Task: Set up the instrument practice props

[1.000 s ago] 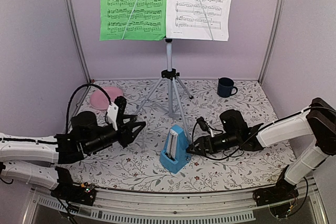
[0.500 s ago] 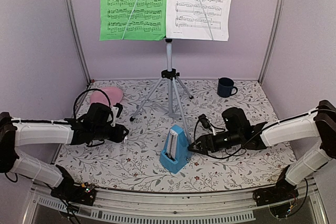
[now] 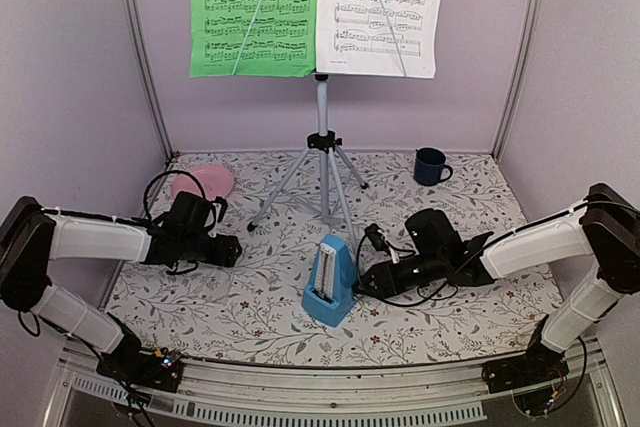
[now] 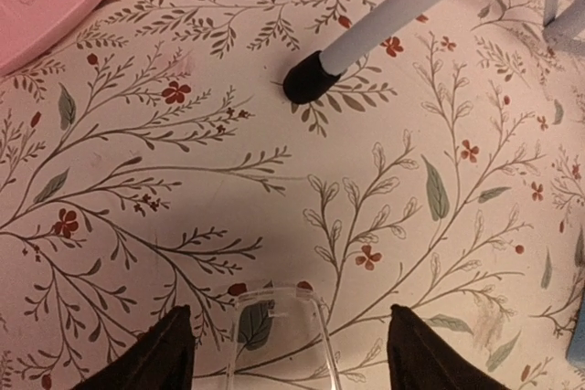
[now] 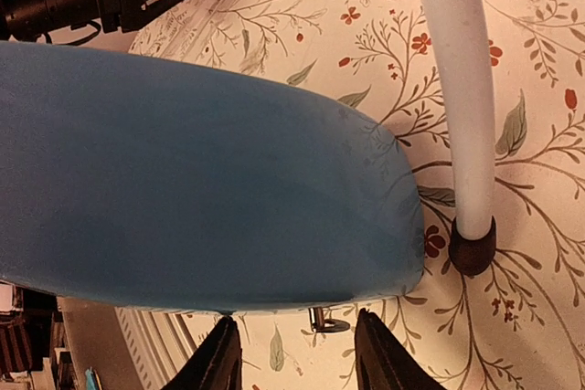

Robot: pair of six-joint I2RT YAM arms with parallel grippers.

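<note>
Right pincer (image 5: pixel 294 358) part-spread just beside the metronome (image 3: pixel 328 285), nothing clearly pinched; left pincer (image 4: pixel 288 353) spread, empty. Looks like the metronome-positioning step near the music stand (image 3: pixel 322 107). Next move needs a square grip, no tipping.

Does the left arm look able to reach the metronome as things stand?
Probably yes: only bare tablecloth lies between the left gripper and the metronome; the stand's leg sits farther back. The right gripper crowds its other side.
</note>
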